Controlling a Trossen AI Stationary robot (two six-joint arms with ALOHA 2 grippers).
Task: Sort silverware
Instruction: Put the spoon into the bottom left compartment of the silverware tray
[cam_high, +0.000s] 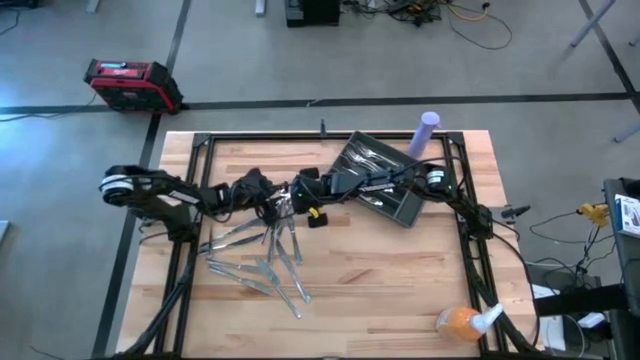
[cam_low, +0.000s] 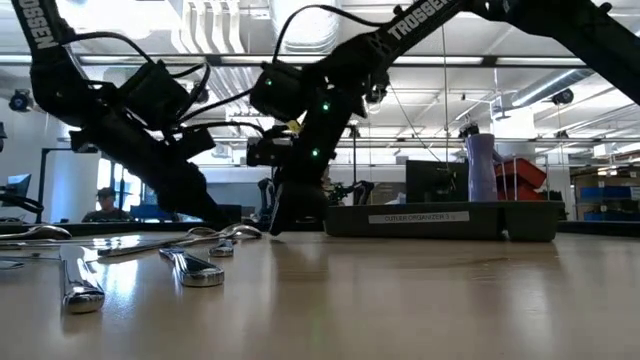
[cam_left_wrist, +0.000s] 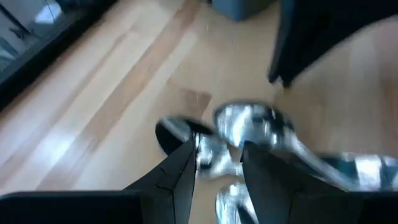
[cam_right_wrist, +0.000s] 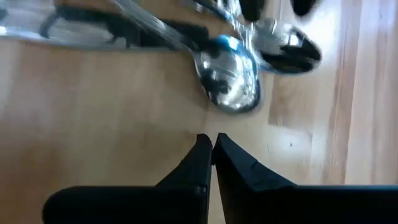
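So both arms are crowded around the top of the scattered pile of shiny silver-coloured metal spoons, forks and knives (cam_high: 262, 252), which is spread over the left-middle of the pale wooden surface (cam_high: 400, 280). A few more pieces are already lying in the dark grey compartmented tray (cam_high: 383, 177), sitting near the far edge, tilted.

The left hand (cam_left_wrist: 219, 163) is down at the pile with its fingers a narrow gap apart, straddling a spoon bowl (cam_left_wrist: 252, 121); can't really tell if it's actually pinching anything. The right hand (cam_right_wrist: 212, 144) has its fingertips practically together with nothing between them, hovering just short of another spoon bowl (cam_right_wrist: 231, 81) on the wood. In the overhead view the two hands sit just beside each other.

Also around: a lavender cylinder (cam_high: 426, 133) beside the tray, an orange spray bottle (cam_high: 465, 321) at the near right corner, and a red case (cam_high: 130, 83) on the floor.
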